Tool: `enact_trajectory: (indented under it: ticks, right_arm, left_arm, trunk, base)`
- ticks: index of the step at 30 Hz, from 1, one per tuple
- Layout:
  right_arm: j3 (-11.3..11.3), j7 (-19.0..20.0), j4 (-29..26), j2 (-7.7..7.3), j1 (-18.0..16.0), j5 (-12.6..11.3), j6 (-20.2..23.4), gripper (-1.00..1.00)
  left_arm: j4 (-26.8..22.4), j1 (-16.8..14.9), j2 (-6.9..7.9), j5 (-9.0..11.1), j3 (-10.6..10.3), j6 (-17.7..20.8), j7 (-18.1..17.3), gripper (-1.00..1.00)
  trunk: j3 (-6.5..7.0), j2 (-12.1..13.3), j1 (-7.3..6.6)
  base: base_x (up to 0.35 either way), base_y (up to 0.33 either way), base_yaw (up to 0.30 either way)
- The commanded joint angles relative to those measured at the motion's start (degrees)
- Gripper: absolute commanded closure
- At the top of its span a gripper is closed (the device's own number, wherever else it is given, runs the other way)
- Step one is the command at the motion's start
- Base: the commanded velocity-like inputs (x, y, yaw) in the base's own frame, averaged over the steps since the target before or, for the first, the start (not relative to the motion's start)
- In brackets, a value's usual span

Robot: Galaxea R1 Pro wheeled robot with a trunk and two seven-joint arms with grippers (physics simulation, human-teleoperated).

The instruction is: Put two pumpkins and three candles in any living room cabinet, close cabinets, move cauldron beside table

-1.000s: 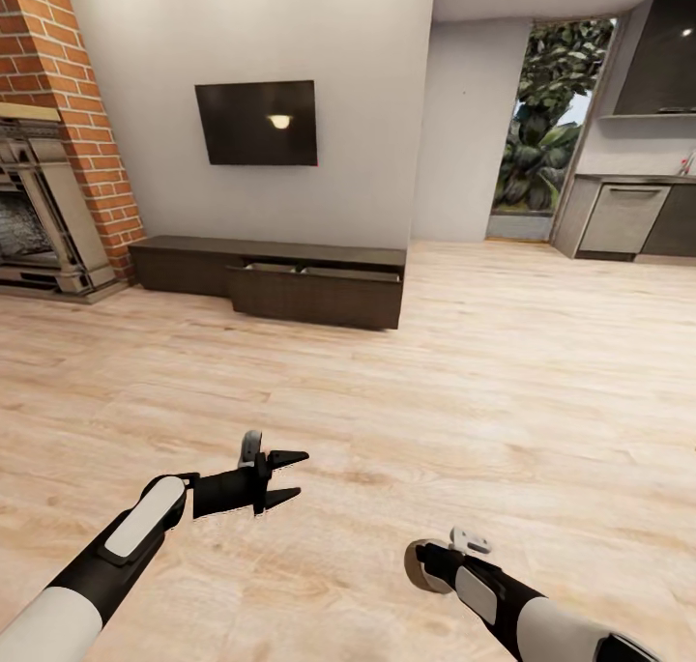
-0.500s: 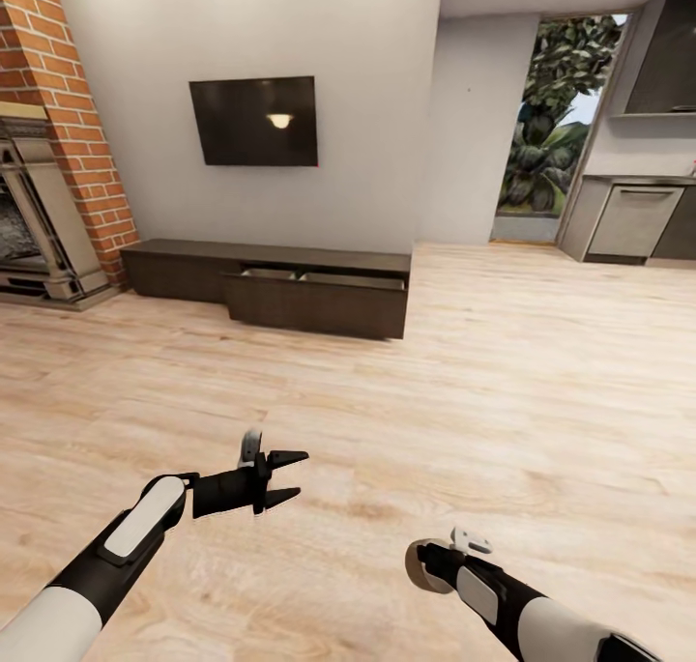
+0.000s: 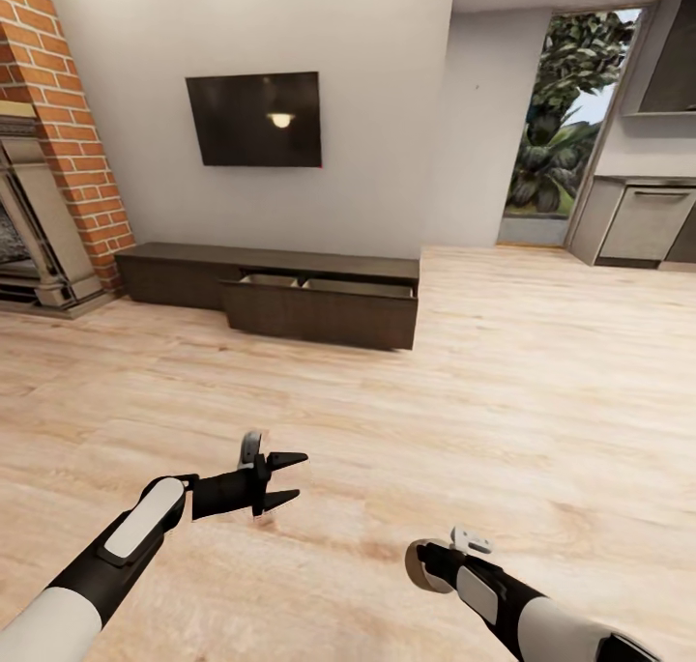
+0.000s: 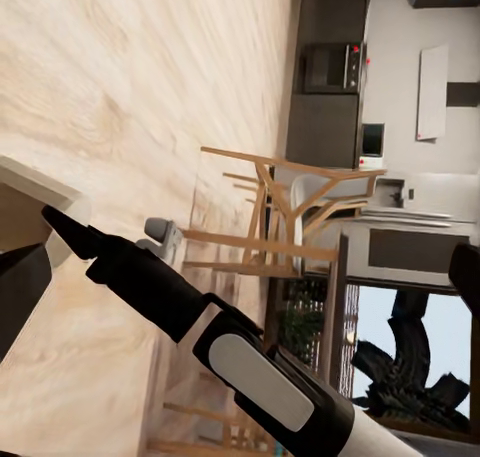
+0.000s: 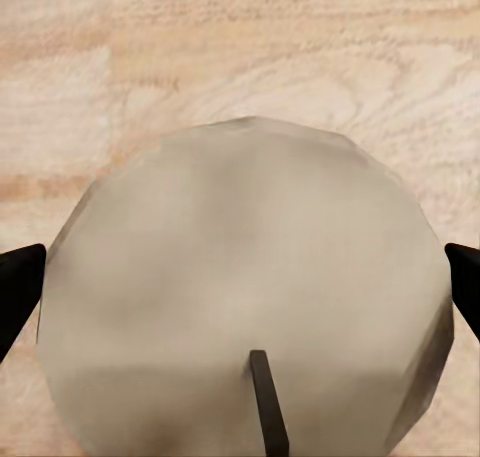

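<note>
The dark-brown cabinet (image 3: 174, 273) stands low against the far wall under the television, and its wide drawer (image 3: 319, 306) is pulled out, showing pale tan insides. My right gripper (image 3: 430, 563) hangs low over the floor, shut on a tan-beige candle (image 3: 414, 567). In the right wrist view the candle (image 5: 240, 277) with its small dark wick fills the gap between the fingertips (image 5: 20, 277). My left gripper (image 3: 287, 478) is open and holds nothing, well short of the cabinet. The pumpkins and cauldron are out of view.
A brick fireplace (image 3: 48, 179) stands left of the cabinet. A black television (image 3: 254, 119) hangs on the wall. Grey kitchen cupboards (image 3: 643, 225) and a window with plants (image 3: 561, 130) are at the far right. Wooden dining chairs (image 4: 270, 217) appear in the left wrist view. Bare wood floor (image 3: 483, 391) lies between me and the cabinet.
The whole view has shifted: the camera has moved closer to the cabinet and turned slightly. Both arms hold the same pose, with the candle still gripped.
</note>
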Motion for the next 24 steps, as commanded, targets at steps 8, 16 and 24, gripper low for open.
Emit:
enact_trajectory:
  ticks: [8, 16, 24]
  right_arm:
    - [0.4, -0.4, -0.3, -0.12, 0.0, -0.2, 0.2, 1.00]
    - [0.0, -1.3, -17.3, -5.51, 0.0, -1.6, 1.3, 1.00]
    - [-1.7, -12.5, -28.5, -14.85, 0.0, -6.2, 10.2, 1.00]
  left_arm:
    - [0.1, 0.0, 0.03, -0.4, -0.1, 0.0, -0.5, -1.00]
    - [0.1, 0.0, 0.02, -0.4, -0.2, 0.0, -0.5, -1.00]
    - [0.1, 0.0, 0.63, -0.4, -0.1, 0.0, -0.6, -1.00]
  trunk:
    - [-0.05, 0.0, 0.02]
    - [-0.05, 0.0, 0.02]
    - [-0.05, 0.0, 0.02]
  base:
    - [0.322, 0.126, 0.000]
    - [0.321, 0.127, 0.000]
    - [0.321, 0.127, 0.000]
